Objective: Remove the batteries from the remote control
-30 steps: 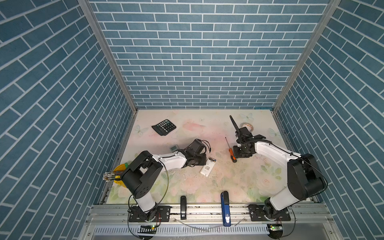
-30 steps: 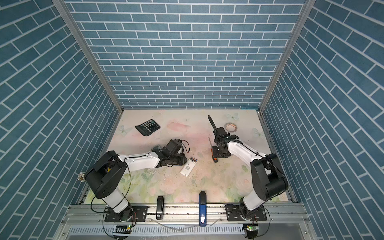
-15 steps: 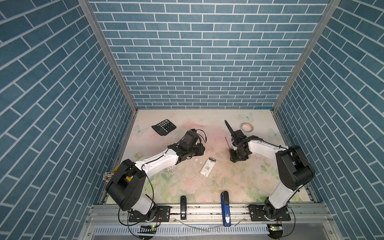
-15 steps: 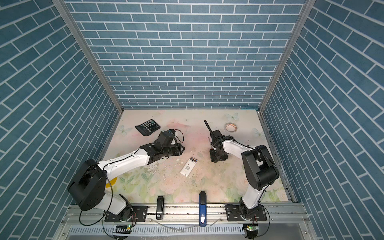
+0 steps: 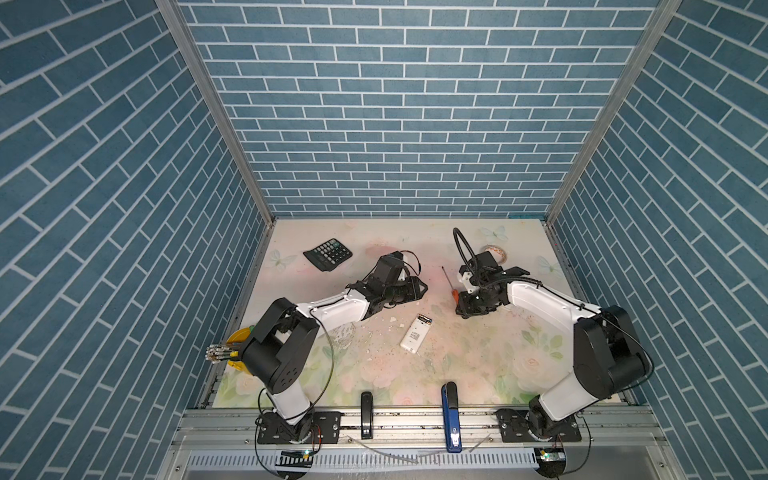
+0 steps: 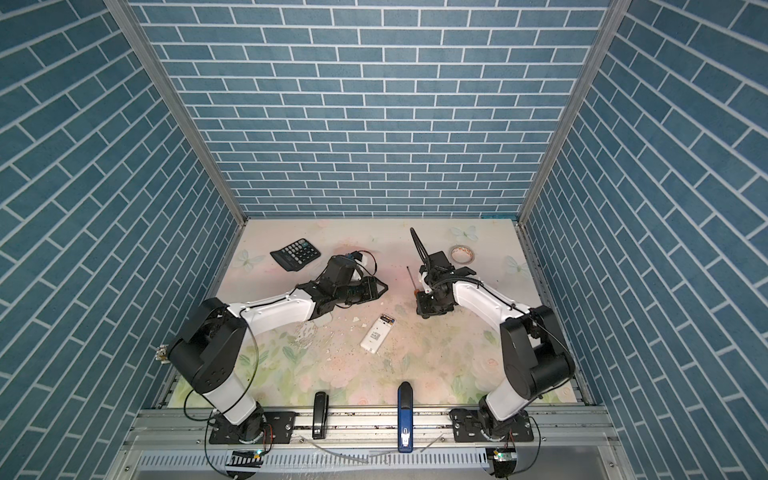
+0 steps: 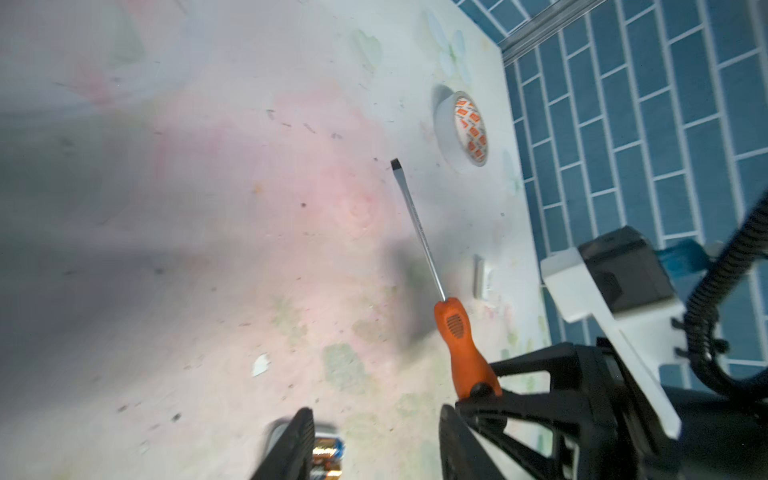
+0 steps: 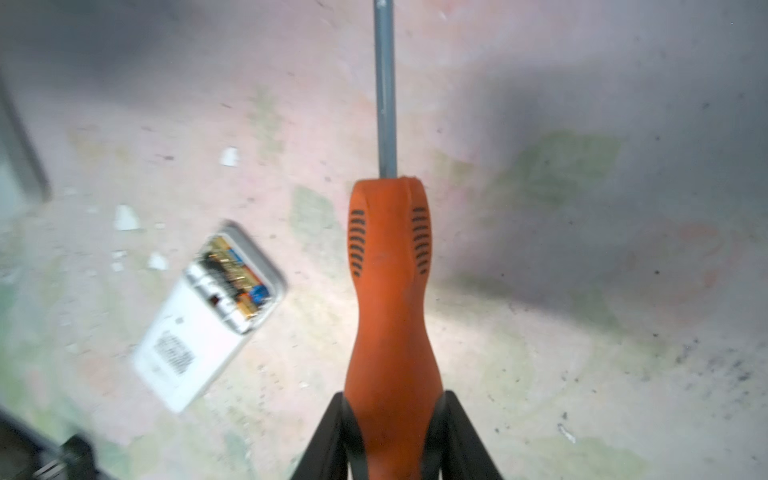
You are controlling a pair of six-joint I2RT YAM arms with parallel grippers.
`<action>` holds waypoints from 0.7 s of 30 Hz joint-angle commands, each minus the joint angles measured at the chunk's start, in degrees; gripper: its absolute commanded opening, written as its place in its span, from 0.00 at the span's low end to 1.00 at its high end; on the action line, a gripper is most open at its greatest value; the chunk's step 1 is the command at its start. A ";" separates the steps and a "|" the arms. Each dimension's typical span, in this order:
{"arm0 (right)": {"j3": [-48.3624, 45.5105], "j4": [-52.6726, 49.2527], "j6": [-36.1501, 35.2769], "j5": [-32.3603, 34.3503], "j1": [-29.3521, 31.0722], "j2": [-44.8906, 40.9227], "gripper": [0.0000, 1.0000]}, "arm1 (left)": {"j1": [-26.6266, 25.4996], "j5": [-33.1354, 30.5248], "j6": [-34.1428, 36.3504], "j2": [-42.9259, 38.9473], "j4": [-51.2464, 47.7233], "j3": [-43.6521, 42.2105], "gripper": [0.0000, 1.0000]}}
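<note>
right tool (image 8: 395, 401) grips orange screwdriver (image 8: 388, 270).

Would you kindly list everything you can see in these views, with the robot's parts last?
remote: 1, white, table middle, compartment open
batteries: count unclear, gold and dark, inside remote
screwdriver: 1, orange handle, right of middle
calculator: 1, black, far left
tape: 1, white, far right
black stapler-like item: 1, front edge
blue stapler-like item: 1, front edge
yellow container: 1, left edge, holding brush-like sticks
table: 1, floral
left gripper: 1, black, open, between calculator and screwdriver
right gripper: 1, black, closed on screwdriver handle
</note>
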 commanded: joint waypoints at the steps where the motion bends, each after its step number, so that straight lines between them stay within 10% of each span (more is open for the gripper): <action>1: 3.82 -2.38 -3.31 -6.90 0.31 -3.24 0.01 | -0.40 5.05 -6.48 3.34 13.62 1.96 0.50; 21: 4.86 -0.36 -1.27 -7.74 1.58 -6.20 0.00 | -4.98 4.49 -12.08 9.11 23.12 3.46 0.48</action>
